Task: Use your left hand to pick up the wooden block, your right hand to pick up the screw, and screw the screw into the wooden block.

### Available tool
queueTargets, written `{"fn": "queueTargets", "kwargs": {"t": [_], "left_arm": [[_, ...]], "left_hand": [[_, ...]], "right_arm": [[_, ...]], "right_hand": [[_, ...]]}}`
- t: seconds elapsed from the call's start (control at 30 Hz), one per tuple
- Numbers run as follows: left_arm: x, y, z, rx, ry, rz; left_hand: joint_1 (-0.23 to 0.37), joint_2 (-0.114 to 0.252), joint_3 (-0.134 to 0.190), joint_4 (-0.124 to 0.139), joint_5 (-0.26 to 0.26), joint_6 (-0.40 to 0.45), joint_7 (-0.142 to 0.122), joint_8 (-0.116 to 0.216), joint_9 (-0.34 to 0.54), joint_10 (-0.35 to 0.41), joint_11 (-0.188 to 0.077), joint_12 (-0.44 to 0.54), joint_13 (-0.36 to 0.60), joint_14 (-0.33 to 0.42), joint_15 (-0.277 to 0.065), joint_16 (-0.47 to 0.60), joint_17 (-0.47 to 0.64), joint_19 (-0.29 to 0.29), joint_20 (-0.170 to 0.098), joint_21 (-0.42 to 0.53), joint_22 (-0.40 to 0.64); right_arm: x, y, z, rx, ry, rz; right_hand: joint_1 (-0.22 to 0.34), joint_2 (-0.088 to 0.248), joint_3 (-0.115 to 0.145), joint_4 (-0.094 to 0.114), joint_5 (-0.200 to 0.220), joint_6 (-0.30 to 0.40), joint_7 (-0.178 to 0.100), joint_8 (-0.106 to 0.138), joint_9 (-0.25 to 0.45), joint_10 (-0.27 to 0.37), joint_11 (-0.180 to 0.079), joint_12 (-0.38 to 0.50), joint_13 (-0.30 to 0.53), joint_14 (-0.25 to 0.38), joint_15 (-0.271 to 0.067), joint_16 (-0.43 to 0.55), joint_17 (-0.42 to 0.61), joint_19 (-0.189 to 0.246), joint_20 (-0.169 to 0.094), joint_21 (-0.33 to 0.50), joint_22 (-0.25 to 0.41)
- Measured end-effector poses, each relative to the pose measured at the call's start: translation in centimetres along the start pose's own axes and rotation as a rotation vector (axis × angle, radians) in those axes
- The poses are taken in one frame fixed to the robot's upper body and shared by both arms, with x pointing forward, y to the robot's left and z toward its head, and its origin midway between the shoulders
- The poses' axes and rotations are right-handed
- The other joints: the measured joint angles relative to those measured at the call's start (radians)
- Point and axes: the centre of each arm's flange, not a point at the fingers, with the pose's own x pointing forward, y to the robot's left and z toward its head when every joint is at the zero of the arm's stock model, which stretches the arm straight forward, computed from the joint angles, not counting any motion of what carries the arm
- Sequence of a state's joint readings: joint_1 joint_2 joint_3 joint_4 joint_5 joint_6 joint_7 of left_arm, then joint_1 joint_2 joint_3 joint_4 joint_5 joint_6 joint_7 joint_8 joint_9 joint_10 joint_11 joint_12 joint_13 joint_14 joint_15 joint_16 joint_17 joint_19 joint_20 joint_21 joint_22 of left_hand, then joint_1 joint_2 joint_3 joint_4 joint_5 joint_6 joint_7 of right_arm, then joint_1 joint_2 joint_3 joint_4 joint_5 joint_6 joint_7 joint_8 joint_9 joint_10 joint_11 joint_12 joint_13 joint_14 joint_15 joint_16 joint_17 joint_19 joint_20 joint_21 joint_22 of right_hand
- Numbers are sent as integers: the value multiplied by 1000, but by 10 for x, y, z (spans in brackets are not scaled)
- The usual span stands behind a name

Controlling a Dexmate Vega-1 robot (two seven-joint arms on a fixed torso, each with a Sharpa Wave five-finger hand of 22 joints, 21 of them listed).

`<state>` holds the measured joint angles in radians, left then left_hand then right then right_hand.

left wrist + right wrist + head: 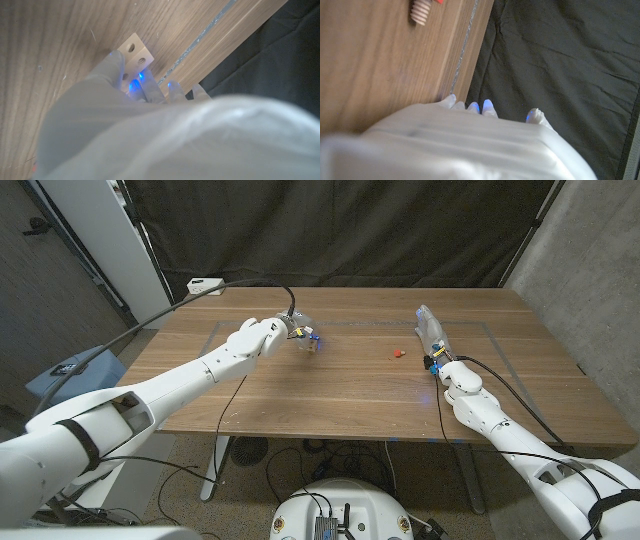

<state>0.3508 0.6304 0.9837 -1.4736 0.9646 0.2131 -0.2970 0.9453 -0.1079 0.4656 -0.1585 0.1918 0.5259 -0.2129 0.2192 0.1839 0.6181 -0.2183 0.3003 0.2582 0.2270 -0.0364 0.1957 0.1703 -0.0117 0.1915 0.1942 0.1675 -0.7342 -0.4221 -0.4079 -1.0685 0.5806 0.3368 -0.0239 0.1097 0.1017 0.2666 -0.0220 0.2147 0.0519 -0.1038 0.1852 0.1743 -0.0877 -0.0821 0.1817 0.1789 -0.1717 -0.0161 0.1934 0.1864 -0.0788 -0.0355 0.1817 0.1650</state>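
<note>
Your left hand (285,330) gripping the wooden block (133,53), your right hand (433,340) empty with fingers apart, just right of the screw (398,352)

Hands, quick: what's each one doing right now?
Left hand: gripping the wooden block.
Right hand: open, holding nothing; the screw lies beside it.

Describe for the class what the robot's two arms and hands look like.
Both arms are glossy white with rounded segments and black bands at the joints. Thin black cables run along each forearm. The left hand and right hand look pale and translucent, with small blue lights glowing near the fingertips.
</note>
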Motion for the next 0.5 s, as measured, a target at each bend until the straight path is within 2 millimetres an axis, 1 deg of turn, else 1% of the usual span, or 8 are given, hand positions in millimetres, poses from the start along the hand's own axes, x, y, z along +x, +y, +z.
{"fn": "queueTargets", "kwargs": {"t": [0.07,0.17,0.23,0.3,0.37,0.43,0.5], "left_arm": [[0,0,0,1,1,-1],[0,0,0,1,3,-1],[0,-1,0,3,4,-1],[0,-2,0,5,7,-1],[0,-2,0,8,8,0],[0,-2,0,10,9,0],[0,-3,0,11,10,0]], "left_hand": [[2,-2,-3,-3,0,4,-4,0,0,0,0,0,3,5,-5,0,0,3,3,0,0],[7,0,-9,2,0,24,-1,0,0,14,0,0,9,26,-4,4,0,17,1,0,0],[12,-4,-13,-2,0,34,-3,0,0,18,-3,0,14,34,-5,4,0,27,2,0,0],[12,-4,-17,2,0,38,-2,0,0,25,0,0,14,42,-3,4,0,28,3,0,0],[11,-4,-17,2,0,43,1,0,0,29,-4,0,18,45,-5,4,0,33,-2,0,0],[16,1,-19,0,0,52,-2,0,0,36,0,0,19,54,-3,4,0,37,-6,0,0],[19,-4,-24,1,0,59,-2,0,0,44,-3,0,23,55,-5,4,0,44,-2,0,0]], "right_arm": [[0,0,0,0,1,-1],[0,-1,-1,0,4,-2],[0,-1,-2,0,5,-3],[0,-1,-2,0,7,-3],[0,-1,-2,0,7,-4],[0,-1,-3,1,8,-5],[0,-1,-3,1,10,-5]], "right_hand": [[0,0,0,0,0,0,0,0,0,0,0,0,0,0,0,0,0,0,0,0,0],[0,0,0,0,0,0,0,0,0,0,0,0,0,0,0,0,0,0,0,0,0],[0,0,0,0,0,0,0,0,0,0,0,0,0,0,0,0,0,0,0,0,0],[0,0,0,0,0,0,0,0,0,0,0,0,0,0,0,0,0,0,0,0,0],[0,0,0,0,0,0,0,0,0,0,0,0,0,0,0,0,0,0,0,0,0],[0,0,0,0,0,0,0,0,0,0,0,0,0,0,0,0,0,0,0,0,0],[0,0,0,0,0,0,0,0,0,0,0,0,0,0,0,0,0,0,0,0,0]]}}
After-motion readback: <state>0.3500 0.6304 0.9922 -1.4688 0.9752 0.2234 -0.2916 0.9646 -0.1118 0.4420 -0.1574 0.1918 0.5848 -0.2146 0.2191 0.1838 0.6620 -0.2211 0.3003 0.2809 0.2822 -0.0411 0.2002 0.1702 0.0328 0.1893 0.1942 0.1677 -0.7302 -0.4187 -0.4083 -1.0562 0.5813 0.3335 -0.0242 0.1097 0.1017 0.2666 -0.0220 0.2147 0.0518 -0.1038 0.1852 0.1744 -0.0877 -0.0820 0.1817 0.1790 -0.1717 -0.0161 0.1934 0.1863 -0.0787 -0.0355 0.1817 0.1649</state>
